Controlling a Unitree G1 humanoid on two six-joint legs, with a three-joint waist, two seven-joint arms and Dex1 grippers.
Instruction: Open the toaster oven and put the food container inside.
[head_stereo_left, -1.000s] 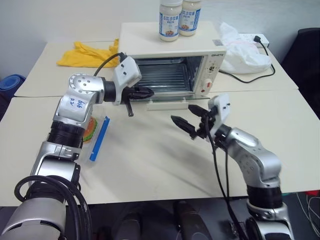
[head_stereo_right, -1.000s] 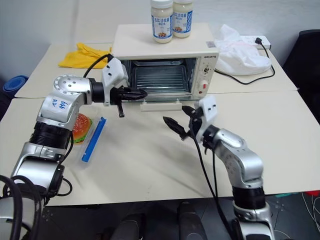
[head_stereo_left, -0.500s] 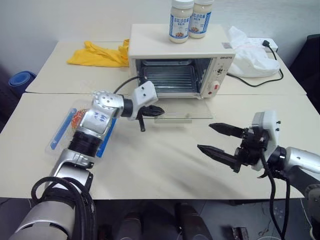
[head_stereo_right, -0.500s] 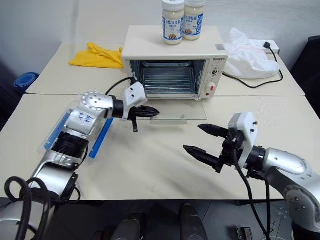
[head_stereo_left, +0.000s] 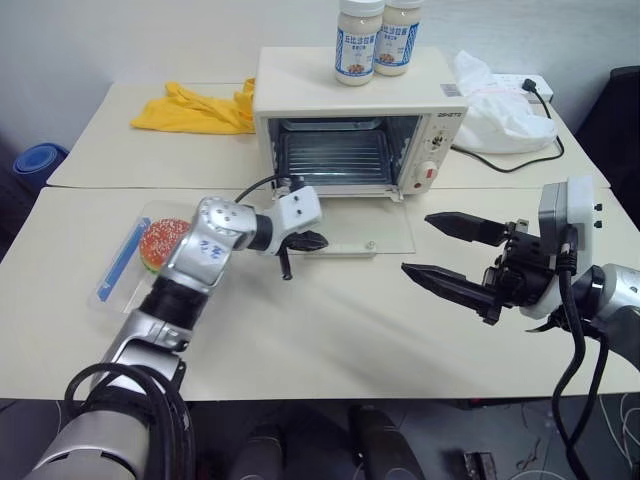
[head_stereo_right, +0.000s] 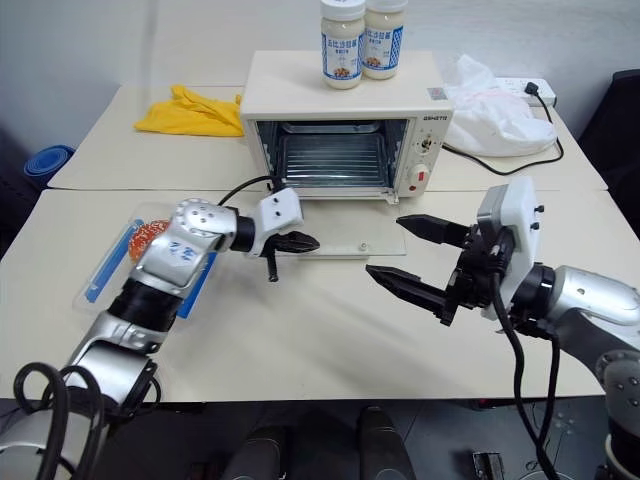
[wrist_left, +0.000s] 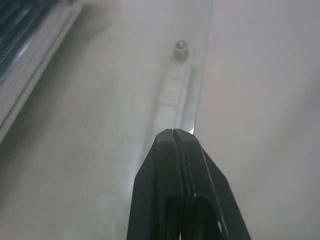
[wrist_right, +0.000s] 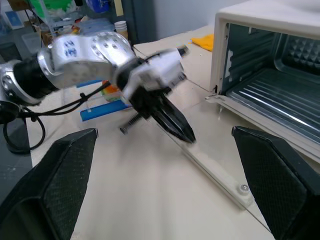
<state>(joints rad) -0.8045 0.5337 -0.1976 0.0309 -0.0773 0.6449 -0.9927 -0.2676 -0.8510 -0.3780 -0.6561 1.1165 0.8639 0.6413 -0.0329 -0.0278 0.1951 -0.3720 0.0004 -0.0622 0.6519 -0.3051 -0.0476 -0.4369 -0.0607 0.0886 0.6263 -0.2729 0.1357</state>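
**Now the oven door lies flat open**

Well back on the table (head_stereo_left: 330, 340), near its rear edge, sits the oven (head_stereo_left: 355, 120), its glass door (head_stereo_left: 365, 235) folded down flat on the tabletop. Two jars (head_stereo_left: 376, 38) stand on its top. By the table's left edge lies the container (head_stereo_left: 140, 255), burger inside. Fingers pressed together, the left gripper (head_stereo_left: 318, 240) hangs at the door's front edge. Jaws spread wide and empty, the right gripper (head_stereo_left: 440, 245) hovers near the table's right edge.

Left arm reaches forward, forearm angled rightward; left pincer (head_stereo_left: 312, 240) pressed shut, tips pointing right and slightly down. Right arm bent at near right; right pincer (head_stereo_left: 442, 251) spread wide, roughly level, pointing left.
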